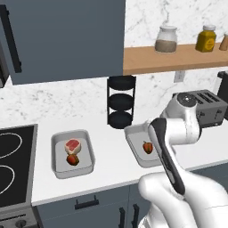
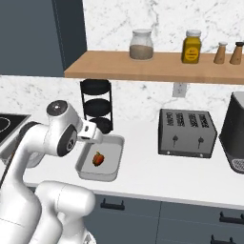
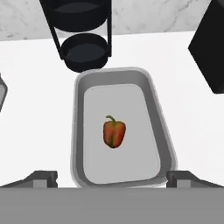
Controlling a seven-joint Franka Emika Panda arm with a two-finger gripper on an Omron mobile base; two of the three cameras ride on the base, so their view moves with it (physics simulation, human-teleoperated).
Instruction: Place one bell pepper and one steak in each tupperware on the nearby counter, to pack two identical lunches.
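On the white counter (image 1: 111, 167) stand two grey tupperware trays. The left tupperware (image 1: 56, 156) holds a red-and-white steak (image 1: 72, 144) and a red bell pepper (image 1: 72, 160). In the right tupperware (image 1: 132, 143) (image 2: 116, 155) (image 3: 81, 131) lies a single red bell pepper (image 1: 147, 147) (image 2: 98, 158) (image 3: 114, 133), with bare floor around it. My gripper (image 3: 112, 178) hovers above the near end of this right tray, looking down into it. It is open, its fingertips (image 3: 43, 176) set wide apart with nothing between them. My arm hides part of the tray in the left base view.
A black three-tier rack (image 1: 121, 101) (image 3: 83, 43) stands just behind the right tray. A dark toaster (image 2: 186, 132) sits to its right, and a dark appliance (image 2: 236, 138) beyond it. The stove (image 1: 11, 164) lies at the far left. A wooden shelf (image 2: 157, 66) with jars hangs overhead.
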